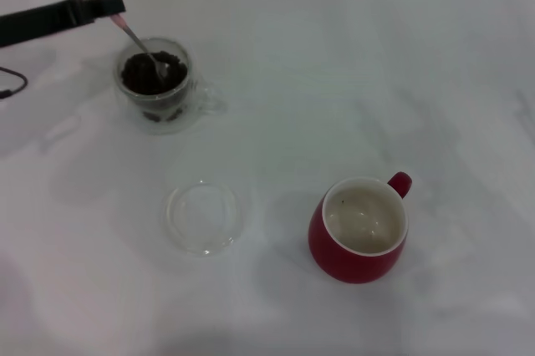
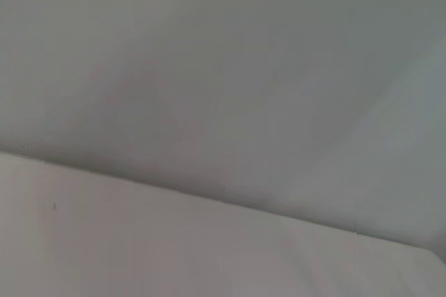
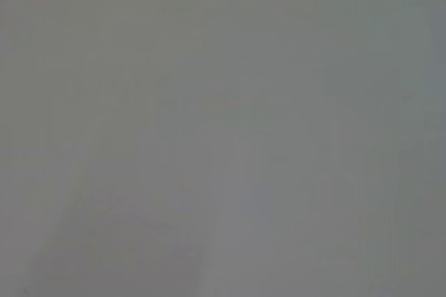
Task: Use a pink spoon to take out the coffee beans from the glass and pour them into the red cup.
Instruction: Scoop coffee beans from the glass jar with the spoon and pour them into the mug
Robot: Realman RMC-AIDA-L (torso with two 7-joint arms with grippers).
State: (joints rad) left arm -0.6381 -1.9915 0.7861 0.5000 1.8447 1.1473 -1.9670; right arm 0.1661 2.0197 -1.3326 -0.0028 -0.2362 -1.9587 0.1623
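Observation:
In the head view the glass (image 1: 157, 87) stands at the far left of the white table, filled with dark coffee beans (image 1: 144, 74). My left gripper (image 1: 109, 7) reaches in from the left and is shut on the pale pink handle of the pink spoon (image 1: 125, 28). The spoon slants down into the glass, its metal bowl resting among the beans. The red cup (image 1: 361, 229) stands at the near right, its white inside looking empty, handle pointing to the far right. My right gripper is out of view. Both wrist views show only blank grey surface.
A flat clear round glass saucer (image 1: 204, 216) lies on the table (image 1: 334, 80) between the glass and the red cup, nearer to me. A dark cable (image 1: 12, 84) shows at the left edge.

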